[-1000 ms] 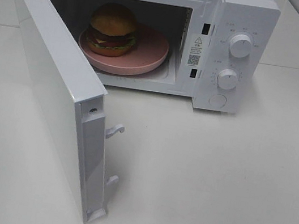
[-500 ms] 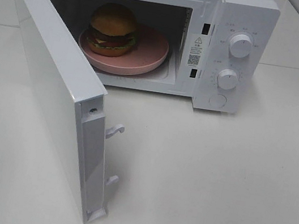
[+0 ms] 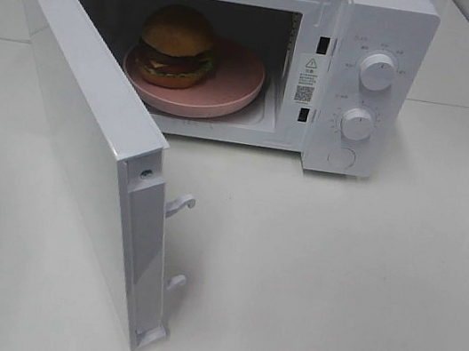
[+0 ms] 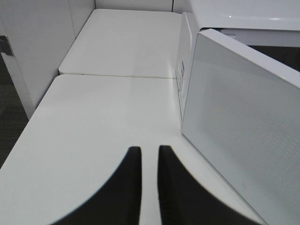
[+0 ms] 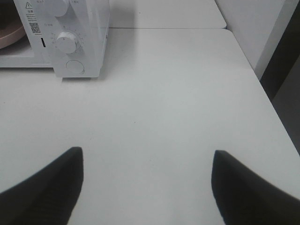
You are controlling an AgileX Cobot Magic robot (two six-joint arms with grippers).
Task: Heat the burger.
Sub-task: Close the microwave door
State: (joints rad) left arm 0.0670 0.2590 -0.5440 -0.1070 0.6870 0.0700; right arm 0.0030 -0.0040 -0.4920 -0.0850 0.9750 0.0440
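Burger: the burger sits on the left part of a pink plate, inside the microwave at the far side of the table.
Door: the door stands wide open, swung out to the near left; its latch hooks point right, clear of the cavity.
Left claw: the left gripper is clenched to a slim gap with nothing between the fingers, low over the table and near the door's outer face.
Right claw: the right gripper is released, its fingers wide apart and empty, over bare table to the near right of the microwave's panel.
Step in hand: loading looks done; closing the door seems to be the step now, with the left claw pinched as if to serve as a pusher.
Next move: likely press the left fingers against the door's outer face near its free edge and sweep it far and right until the hooks catch.
After that: the timer knob below the upper knob needs turning, which suits the right claw.
Risk: a hard push may shove the whole microwave instead of latching the door.
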